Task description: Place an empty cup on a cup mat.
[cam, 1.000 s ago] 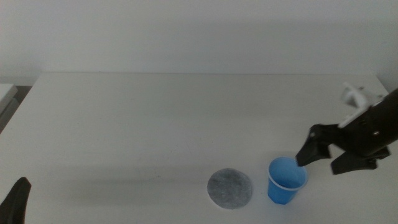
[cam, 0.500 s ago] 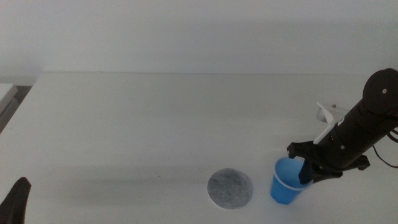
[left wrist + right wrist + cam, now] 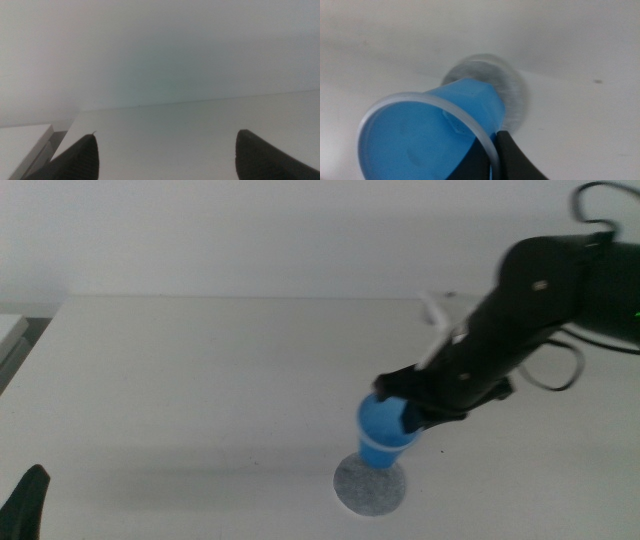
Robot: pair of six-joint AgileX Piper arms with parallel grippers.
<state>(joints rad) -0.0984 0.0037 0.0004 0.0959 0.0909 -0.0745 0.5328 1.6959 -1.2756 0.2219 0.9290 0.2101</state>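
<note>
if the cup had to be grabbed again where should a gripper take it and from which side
Best at the rim wall, as now: the right gripper pinches the cup with one jaw inside and one outside its thin white lip, coming from above on the right. The open top and tapered wall suit that pinch better than a squeeze across the body. It hangs over the cup mat. The left gripper waits, open, at the table's near-left corner.

the cup (image 3: pixel 385 432) looks like thin smooth plastic, slightly glossy, with a pale rim. the mat (image 3: pixel 371 484) is matt, speckled and grainy. the right gripper (image 3: pixel 408 416) is matt dark plastic. the table (image 3: pixel 200 380) is smooth matt white.
</note>
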